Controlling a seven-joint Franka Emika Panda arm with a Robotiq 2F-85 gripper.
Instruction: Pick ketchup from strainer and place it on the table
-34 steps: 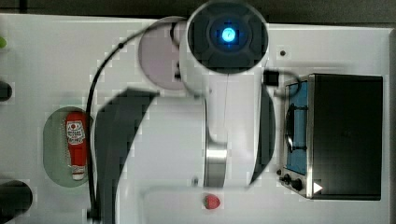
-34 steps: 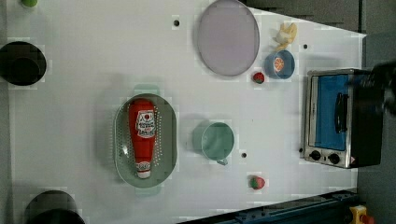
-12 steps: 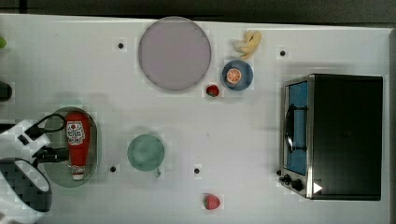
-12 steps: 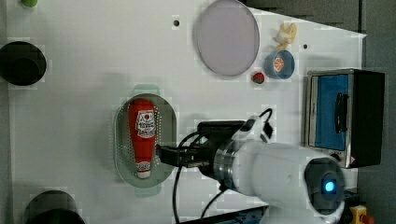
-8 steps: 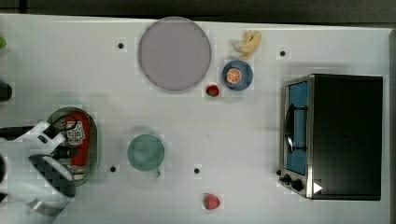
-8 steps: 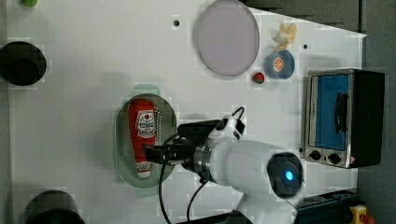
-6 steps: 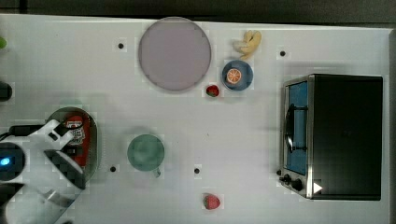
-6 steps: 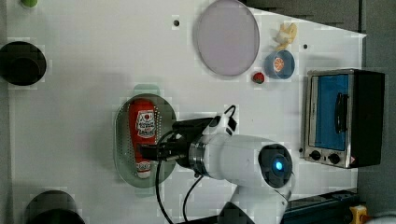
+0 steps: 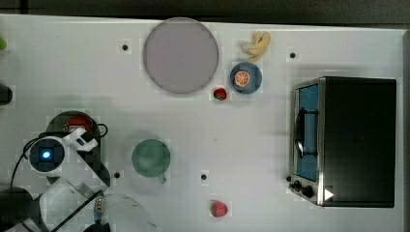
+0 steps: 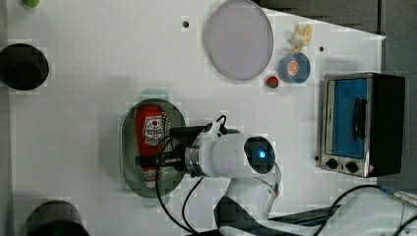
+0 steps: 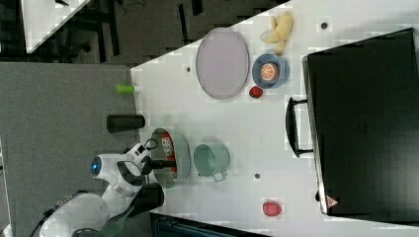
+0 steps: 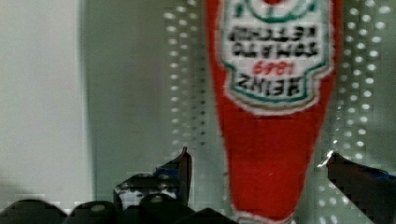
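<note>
The robot's black two-fingered hand [image 12: 257, 175] is hanging wide open and empty over the small red squeeze ketchup bottle with the white label [image 12: 273, 116], one finger showing on each side of its tapering neck, across the bottle's long axis. The bottle is lying flat along the length of the pale green oval perforated plastic strainer [image 10: 129, 147], near one end edge of the white desk [image 9: 251, 135]. A round green cup [image 9: 151, 158] is standing empty just beside the strainer.

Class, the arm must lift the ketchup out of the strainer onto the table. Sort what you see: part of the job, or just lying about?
Part of the job: ketchup, strainer, table, open gripper.

Lying about: lilac plate, green cup, toaster oven, two strawberries, banana.
</note>
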